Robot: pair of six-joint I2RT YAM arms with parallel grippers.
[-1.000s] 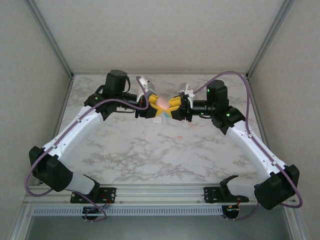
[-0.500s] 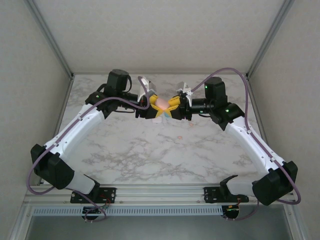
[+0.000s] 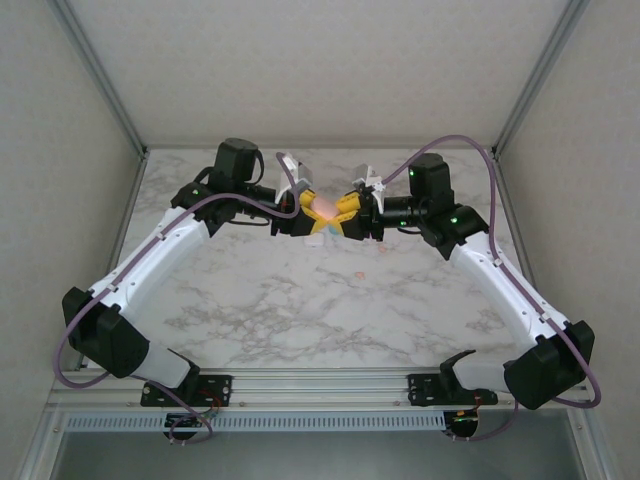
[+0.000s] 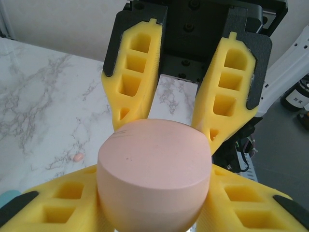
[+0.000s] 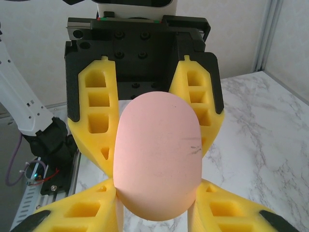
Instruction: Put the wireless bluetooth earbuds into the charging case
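Observation:
A pink pebble-like charging case (image 3: 325,208) hangs above the back middle of the marble table, closed. My left gripper (image 3: 311,217) and right gripper (image 3: 341,215) meet on it from opposite sides, both shut on it. In the left wrist view the case (image 4: 154,164) sits between my left gripper (image 4: 154,198)'s yellow fingers (image 4: 53,205), with the right gripper's fingers (image 4: 227,87) clasping its far end. The right wrist view shows the case (image 5: 157,159) in my right gripper (image 5: 155,208). Two tiny pinkish-orange earbuds lie on the table (image 3: 357,272).
A pale teal thing (image 4: 6,197) is cut off at the lower left edge of the left wrist view. Grey walls and metal frame posts (image 3: 110,90) enclose the marble table (image 3: 300,310). Purple cables loop off both arms.
The right arm has shifted a little left and toward the back, the two grippers staying together on the pink case. The left arm has barely moved.

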